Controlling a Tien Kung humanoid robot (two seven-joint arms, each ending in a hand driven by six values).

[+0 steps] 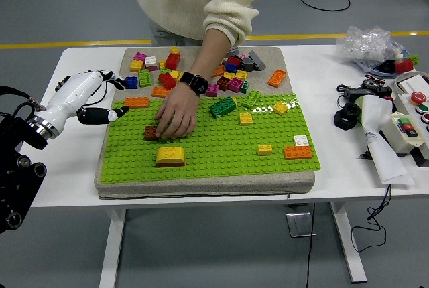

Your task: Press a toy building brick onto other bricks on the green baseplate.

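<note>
Hovering left hand (86, 94) with relaxed empty fingers, person's hand (175, 114) pressing brown brick (151, 132), studded green baseplate (221, 147).

Just one camera here, mounted high on the robot's side, looking forward and down. Most of the tabletop (322, 161) fits in frame, near edge at the bottom, some floor visible past the far edge.
</note>
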